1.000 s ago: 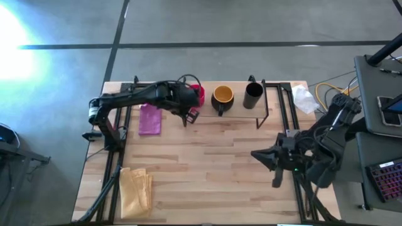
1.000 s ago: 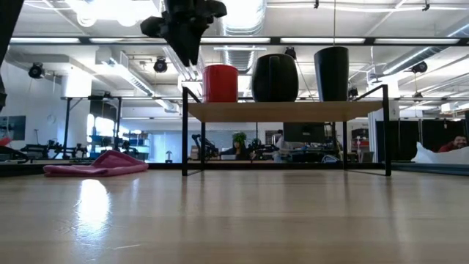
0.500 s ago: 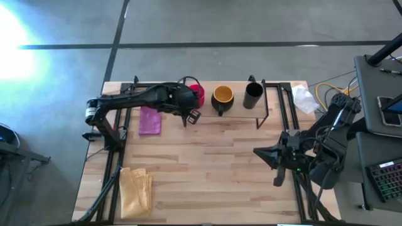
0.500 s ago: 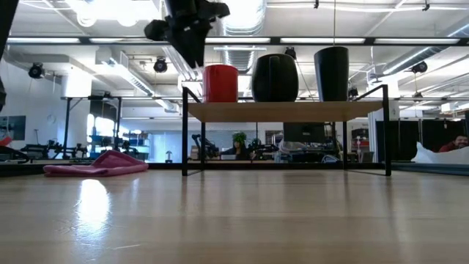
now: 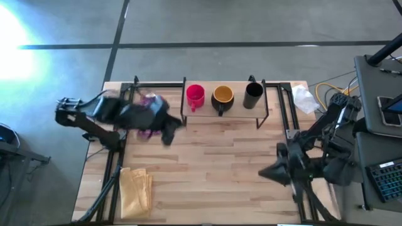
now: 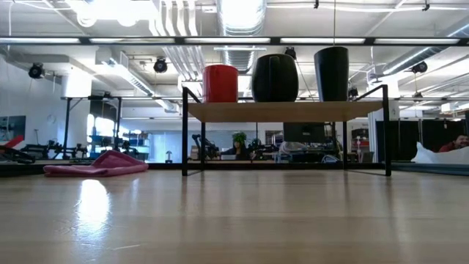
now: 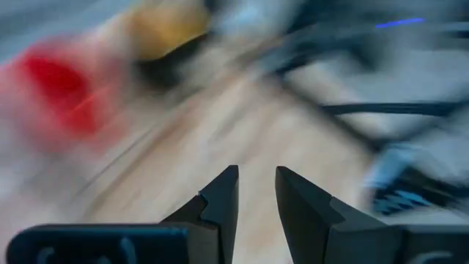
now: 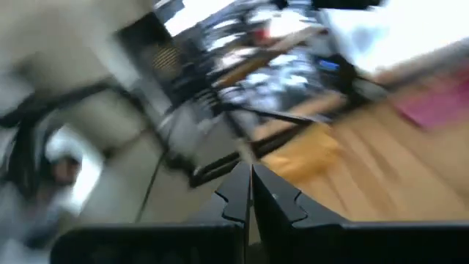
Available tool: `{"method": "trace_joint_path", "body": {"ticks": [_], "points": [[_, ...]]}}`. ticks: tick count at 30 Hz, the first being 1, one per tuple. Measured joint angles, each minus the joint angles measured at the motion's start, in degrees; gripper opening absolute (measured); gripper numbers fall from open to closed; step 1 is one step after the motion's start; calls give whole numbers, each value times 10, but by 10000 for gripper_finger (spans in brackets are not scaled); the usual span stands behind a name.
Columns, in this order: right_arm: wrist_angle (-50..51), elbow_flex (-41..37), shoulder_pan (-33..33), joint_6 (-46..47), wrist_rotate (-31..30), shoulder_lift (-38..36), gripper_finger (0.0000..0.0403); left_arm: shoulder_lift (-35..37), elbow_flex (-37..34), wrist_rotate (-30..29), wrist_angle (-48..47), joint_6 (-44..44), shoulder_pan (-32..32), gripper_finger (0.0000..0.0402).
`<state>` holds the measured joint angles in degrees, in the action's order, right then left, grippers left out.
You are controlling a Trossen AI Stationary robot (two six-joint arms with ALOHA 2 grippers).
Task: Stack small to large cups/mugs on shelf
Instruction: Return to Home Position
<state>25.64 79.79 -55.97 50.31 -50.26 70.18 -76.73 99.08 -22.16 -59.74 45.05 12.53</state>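
Three mugs stand upright in a row on the low wooden shelf (image 5: 235, 112) at the table's far side: a red mug (image 5: 195, 95) on the left, a dark mug with an orange-yellow inside (image 5: 222, 97) in the middle, and a taller black cup (image 5: 253, 94) on the right. The low view shows them on the shelf board (image 6: 286, 111). My left gripper (image 5: 169, 130) is a little open and empty, left of and nearer than the shelf. My right gripper (image 5: 267, 174) is shut and empty at the table's right side.
A pink cloth (image 6: 95, 163) lies left of the shelf, partly under my left arm. A yellow cloth (image 5: 135, 188) lies at the near left. A white crumpled thing (image 5: 304, 97) lies at the far right. Bare tabletop (image 5: 213, 169) spreads in front of the shelf.
My left gripper has drawn back from beside the red mug, toward the table's left and near edges, and has left the low view. The red mug stays upright on the shelf. My right gripper has gone toward the near edge.
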Motion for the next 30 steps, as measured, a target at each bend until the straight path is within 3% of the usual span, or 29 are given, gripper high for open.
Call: {"method": "trace_joint_path", "body": {"ticks": [3, 7, 8, 10, 13, 15, 19, 25, 30], "points": [[-104, 1, -9, -189, 98, 14, 9, 25, -57, 1, 229, -151, 93, 77], [-366, -40, 8, -369, 361, 44, 9, 40, -185, 101, 602, -348, 192, 77], [-410, -55, 16, -389, 397, 50, 9, 40, -221, 111, 667, -385, 209, 77], [-417, -87, 30, -389, 407, 56, 9, 38, -287, 106, 744, -421, 227, 77], [-376, -143, 72, -362, 427, 23, 9, 56, -367, 66, 795, -421, 217, 77], [-358, -178, 106, -351, 463, -38, 9, 89, -405, 66, 814, -419, 184, 77], [-326, -253, 150, -352, 471, -172, 9, 187, -477, 85, 768, -393, 123, 77], [-322, -372, 168, -374, 401, -350, 9, 343, -603, 77, 767, -378, 47, 77], [-316, -460, 169, -391, 386, -435, 9, 443, -717, 68, 763, -318, 25, 77]]}}
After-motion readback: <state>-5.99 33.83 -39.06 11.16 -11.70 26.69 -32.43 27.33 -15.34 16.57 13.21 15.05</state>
